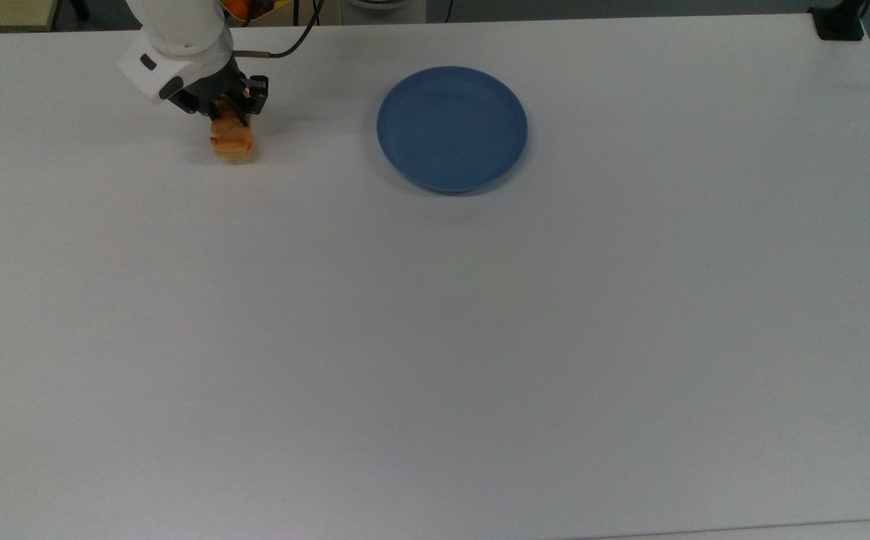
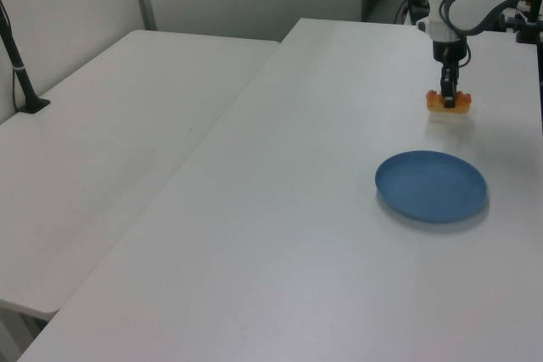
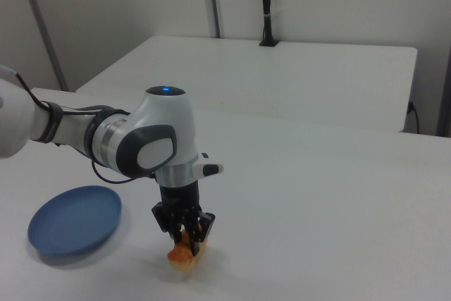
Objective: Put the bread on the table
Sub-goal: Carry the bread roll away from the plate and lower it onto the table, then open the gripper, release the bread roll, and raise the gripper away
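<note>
**Bread held low over the table, clear of the plate**

Seen in the upper left of the top view: gripper (image 1: pixel 231 118) closed across the bread (image 1: pixel 232 142), fingers pinching the loaf at its middle so both ends stuck out on either side. Same hold confirmed in the left view, upper right of the frame, with the gripper (image 2: pixel 447 99) pointing straight down and the bread (image 2: pixel 449 105) hanging crosswise beneath it. Judged a sensible hold: a grip across the narrow middle kept the loaf level for setting down flat.

Carried well apart from the blue plate (image 1: pixel 452 127), over bare table (image 1: pixel 435 337), presumably so that the loaf would land on the tabletop itself and not on the rim. Placed at or just above the surface; in the right view, bottom centre of the frame, bread (image 3: pixel 183 254) appeared to meet the table (image 3: pixel 317 195), with gripper (image 3: pixel 186 239) clamped on it.

Hard to settle: actual contact between loaf and tabletop, since the underside stayed hidden. Upper part of the loaf covered by the fingers in the top view. Arm cut off at the frame edge in all three views.
</note>
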Tool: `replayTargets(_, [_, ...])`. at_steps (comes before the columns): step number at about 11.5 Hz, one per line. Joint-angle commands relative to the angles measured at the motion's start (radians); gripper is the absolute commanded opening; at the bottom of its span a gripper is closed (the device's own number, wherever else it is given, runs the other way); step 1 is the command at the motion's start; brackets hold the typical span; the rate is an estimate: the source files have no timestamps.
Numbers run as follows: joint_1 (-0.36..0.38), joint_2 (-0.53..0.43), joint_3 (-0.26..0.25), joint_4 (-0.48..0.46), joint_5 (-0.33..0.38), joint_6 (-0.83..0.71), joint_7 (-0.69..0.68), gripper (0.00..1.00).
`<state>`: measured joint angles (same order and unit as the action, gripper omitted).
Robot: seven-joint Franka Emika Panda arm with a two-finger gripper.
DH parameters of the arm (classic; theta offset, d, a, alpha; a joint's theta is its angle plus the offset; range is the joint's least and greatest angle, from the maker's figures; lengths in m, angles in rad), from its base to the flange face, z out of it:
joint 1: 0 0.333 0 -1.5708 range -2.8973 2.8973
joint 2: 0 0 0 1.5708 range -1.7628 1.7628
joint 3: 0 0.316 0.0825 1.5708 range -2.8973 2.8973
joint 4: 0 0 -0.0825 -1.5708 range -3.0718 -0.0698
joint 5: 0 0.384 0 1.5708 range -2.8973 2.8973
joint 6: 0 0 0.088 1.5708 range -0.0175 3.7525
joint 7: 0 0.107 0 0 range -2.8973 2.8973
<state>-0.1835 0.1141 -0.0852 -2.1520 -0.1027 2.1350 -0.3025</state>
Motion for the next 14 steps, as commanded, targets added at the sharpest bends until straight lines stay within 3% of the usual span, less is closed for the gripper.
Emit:
replayTargets(1, [-0.005, 0.036, 0.004, 0.004, -0.032, 0.016, -0.009, 0.45])
replayTargets(3, [-0.014, 0.036, 0.004, 0.007, -0.038, 0.011, -0.009, 0.91])
replayTargets(4, [-0.014, 0.036, 0.004, 0.017, -0.038, 0.008, -0.004, 1.00])
replayTargets(6, [-0.007, 0.027, 0.004, 0.024, -0.037, -0.001, 0.003, 1.00])
replayTargets(8, [0.010, 0.027, 0.015, 0.125, -0.037, -0.111, 0.023, 1.00])
replayTargets(11, [0.102, 0.019, 0.016, 0.308, -0.002, -0.280, 0.089, 1.00])
replayTargets(14, [0.247, 0.015, 0.016, 0.431, -0.002, -0.369, 0.215, 1.00])
